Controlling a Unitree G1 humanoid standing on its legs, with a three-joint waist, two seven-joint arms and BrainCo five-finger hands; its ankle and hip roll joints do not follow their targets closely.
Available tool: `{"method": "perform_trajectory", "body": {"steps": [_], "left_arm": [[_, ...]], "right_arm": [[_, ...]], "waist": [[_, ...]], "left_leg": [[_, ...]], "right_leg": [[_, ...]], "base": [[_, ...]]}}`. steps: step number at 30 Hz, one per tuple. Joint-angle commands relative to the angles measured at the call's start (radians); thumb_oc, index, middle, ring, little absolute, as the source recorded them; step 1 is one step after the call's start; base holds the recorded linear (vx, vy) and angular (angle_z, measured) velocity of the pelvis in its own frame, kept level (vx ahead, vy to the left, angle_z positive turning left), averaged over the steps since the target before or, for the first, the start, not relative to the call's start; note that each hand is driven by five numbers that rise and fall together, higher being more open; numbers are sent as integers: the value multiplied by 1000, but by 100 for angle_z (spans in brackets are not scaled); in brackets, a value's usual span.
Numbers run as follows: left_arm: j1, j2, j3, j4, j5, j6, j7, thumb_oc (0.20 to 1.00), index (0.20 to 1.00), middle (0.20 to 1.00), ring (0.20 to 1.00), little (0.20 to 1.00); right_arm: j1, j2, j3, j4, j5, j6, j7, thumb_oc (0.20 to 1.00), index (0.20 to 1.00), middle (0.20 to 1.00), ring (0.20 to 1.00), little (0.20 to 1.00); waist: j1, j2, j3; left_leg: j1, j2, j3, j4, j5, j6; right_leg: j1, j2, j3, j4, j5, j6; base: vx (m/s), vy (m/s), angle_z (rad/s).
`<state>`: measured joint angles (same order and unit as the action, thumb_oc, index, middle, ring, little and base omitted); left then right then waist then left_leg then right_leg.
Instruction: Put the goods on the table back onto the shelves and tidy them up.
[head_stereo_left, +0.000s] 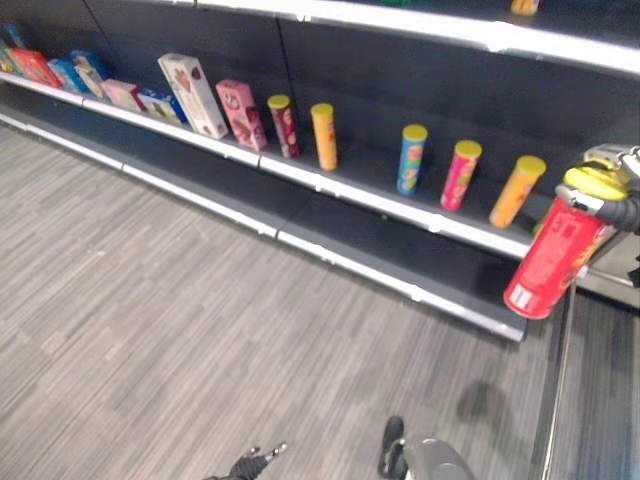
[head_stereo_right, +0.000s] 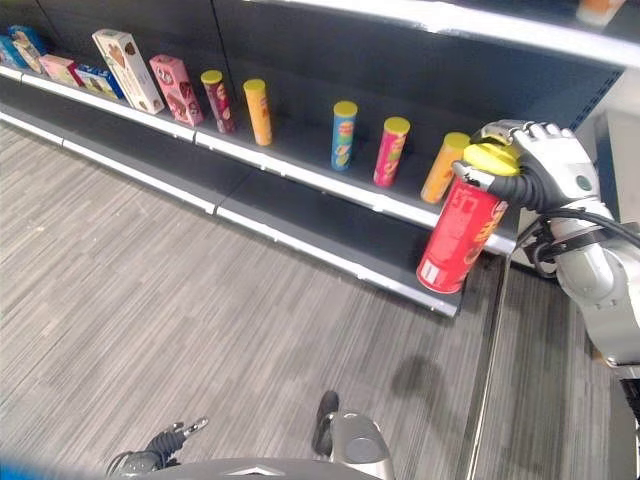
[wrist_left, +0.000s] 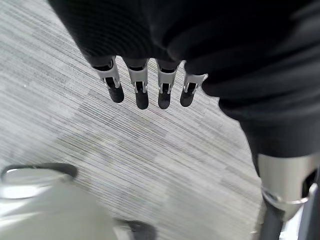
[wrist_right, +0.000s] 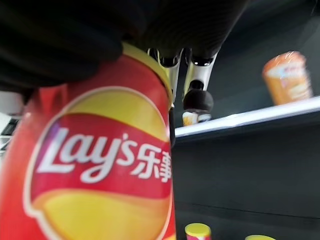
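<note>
While I look down from the head camera, a dark store shelf unit runs across the far side and grey striped floor spreads below it.

Right hand: my right hand (head_stereo_right: 545, 160) is raised at the right end of the shelving, its fingers (wrist_right: 198, 98) curled round the top of a red crisp can (head_stereo_right: 460, 236), just under its yellow lid.
Red can: it hangs tilted in the air, lid end up toward the hand, base pointing down and to my left, in front of the shelf edge and touching no shelf.
Middle shelf: the middle shelf (head_stereo_left: 330, 188) carries a row of upright cans, well spaced: a maroon can (head_stereo_left: 282, 125), an orange can (head_stereo_left: 323, 136), a blue can (head_stereo_left: 410, 158), a pink can (head_stereo_left: 459, 175), and a leaning orange can (head_stereo_left: 516, 190) nearest the held one.
Boxes: farther to my left on the same shelf stand a white box (head_stereo_left: 192, 95) and a pink box (head_stereo_left: 241, 114), then smaller packets (head_stereo_left: 60, 72).
Upper shelf: an orange tub (wrist_right: 288, 76) sits on the upper shelf.
Left hand: my left hand (wrist_left: 145, 80) hangs low over the floor (head_stereo_left: 180, 320), fingers straight and relaxed, holding nothing.
</note>
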<state>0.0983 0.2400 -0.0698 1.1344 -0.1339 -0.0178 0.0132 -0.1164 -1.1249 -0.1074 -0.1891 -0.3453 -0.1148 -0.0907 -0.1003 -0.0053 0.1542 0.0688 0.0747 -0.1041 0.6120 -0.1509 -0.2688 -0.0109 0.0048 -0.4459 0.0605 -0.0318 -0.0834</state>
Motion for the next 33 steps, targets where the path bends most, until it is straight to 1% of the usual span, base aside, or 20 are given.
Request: {"method": "perform_trajectory", "body": {"steps": [1,2,3,4,5,6,7,8,9,10,11,12,15,19,21,24,29,30,32,33], "left_arm": [[14,89,-14,-30,18,7,10,1000,1000,1000,1000,1000],[13,90,-13,-30,18,7,10,1000,1000,1000,1000,1000],[14,89,-7,-31,3,9,17,1000,1000,1000,1000,1000],[12,90,-4,-32,-2,9,15,1000,1000,1000,1000,1000],[12,91,-2,-32,-4,12,16,1000,1000,1000,1000,1000],[10,94,-1,-34,-4,10,21,1000,1000,1000,1000,1000],[10,94,0,-34,-4,10,21,1000,1000,1000,1000,1000],[7,100,-1,-36,-12,4,27,1000,1000,1000,1000,1000],[8,100,0,-36,-12,4,27,1000,1000,1000,1000,1000],[15,102,1,-40,-30,0,26,1000,1000,1000,1000,1000],[18,106,2,-44,-38,-7,30,1000,1000,1000,1000,1000],[17,106,2,-44,-38,-7,30,1000,1000,1000,1000,1000],[18,106,-2,-40,-62,-14,40,1000,1000,1000,1000,1000],[35,100,4,-32,-60,-21,46,1000,1000,1000,1000,1000],[37,96,7,-8,-48,-22,44,1000,1000,1000,1000,1000],[33,106,6,1,-37,-18,37,1000,1000,1000,1000,1000],[25,131,5,-3,-20,-21,44,1000,1000,1000,1000,1000],[25,137,6,-3,-14,-20,46,1000,1000,1000,1000,1000],[25,143,12,4,-13,-16,53,1000,1000,1000,1000,1000],[25,143,12,4,-13,-16,53,1000,1000,1000,1000,1000]], "right_arm": [[-85,-8,-2,10,35,2,-48,200,200,200,200,200],[-89,-8,0,12,34,2,-49,200,200,200,200,200],[-97,-26,16,16,30,6,-51,200,200,200,200,200],[-109,-30,27,20,33,10,-49,200,200,200,200,200],[-125,-30,42,23,37,10,-43,200,200,200,200,200],[-130,-30,47,23,39,8,-44,200,200,200,200,200],[-132,-30,49,24,39,8,-45,200,200,200,200,200],[-144,-30,63,26,46,2,-45,200,200,200,200,200],[-147,-30,65,27,46,2,-46,200,200,200,200,200],[-156,-27,81,28,54,-3,-46,200,200,200,200,200],[-167,-30,86,37,59,-6,-55,200,200,200,200,200],[-169,-30,88,39,59,-7,-55,200,200,200,200,200],[-180,-40,102,62,65,-10,-70,200,200,200,200,200],[-212,-30,143,61,61,-10,-59,200,200,200,200,200],[-227,-18,156,62,55,-12,-54,200,200,200,200,200],[-201,-5,152,78,36,4,-36,200,200,200,200,200],[-226,37,195,105,8,25,-16,200,200,200,200,200],[-235,41,202,110,7,26,-13,200,200,200,200,200],[-256,50,220,120,-2,32,-15,200,200,200,200,200],[-257,50,221,120,-2,32,-15,200,200,200,200,200]], "waist": [[6,-46,9],[4,-51,8],[16,-58,20],[27,-71,27],[40,-83,33],[50,-91,39],[50,-93,39],[70,-93,48],[70,-95,48],[93,-80,52],[108,-80,58],[106,-80,58],[120,-73,66],[142,-51,56],[143,-36,43],[137,-39,23],[138,-63,-4],[137,-66,-6],[132,-69,2],[132,-70,2]], "left_leg": [[-16,18,179,55,127,64],[-21,11,179,55,132,66],[-58,94,245,39,113,107],[-80,128,275,5,70,135],[-101,141,280,-68,23,160],[-129,148,269,-135,7,165],[-126,146,270,-139,8,166],[-181,167,223,-316,74,149],[-174,164,225,-329,81,148],[-193,183,155,-503,190,123],[-214,182,109,-568,234,111],[-215,180,108,-574,241,111],[-263,205,54,-688,285,70],[-250,216,-20,-685,283,53],[-236,209,-37,-680,283,53],[-221,181,6,-652,267,70],[-157,82,93,-656,209,149],[-144,65,101,-662,202,164],[-116,26,118,-673,192,200],[-116,26,119,-673,192,200]], "right_leg": [[3,-16,66,-145,60,132],[0,-22,65,-146,63,132],[29,-16,67,-147,37,132],[44,-25,72,-148,27,136],[56,-38,83,-148,24,147],[61,-46,91,-148,20,152],[61,-47,92,-148,19,152],[76,-45,114,-148,-3,157],[76,-47,114,-148,-4,156],[101,-30,146,-148,-24,156],[117,-27,165,-148,-36,155],[115,-28,164,-148,-34,155],[160,-27,209,-145,-71,155],[195,-38,275,-137,-92,171],[205,-52,297,-128,-102,180],[211,-118,298,-92,-88,220],[146,-223,316,57,-55,279],[123,-236,321,106,-33,283],[65,-272,333,228,64,288],[63,-273,334,229,63,289]], "base": [[161,-107,-4],[168,-101,-26],[184,-59,-25],[276,-48,-26],[197,21,-6],[125,30,-11],[154,93,-11],[111,70,-14],[242,186,-7],[215,165,-8],[205,173,-12],[151,114,-34],[217,178,-45],[231,280,-46],[218,383,-86],[276,437,-51],[203,433,6],[134,385,-18],[90,314,-9],[99,332,2]]}}
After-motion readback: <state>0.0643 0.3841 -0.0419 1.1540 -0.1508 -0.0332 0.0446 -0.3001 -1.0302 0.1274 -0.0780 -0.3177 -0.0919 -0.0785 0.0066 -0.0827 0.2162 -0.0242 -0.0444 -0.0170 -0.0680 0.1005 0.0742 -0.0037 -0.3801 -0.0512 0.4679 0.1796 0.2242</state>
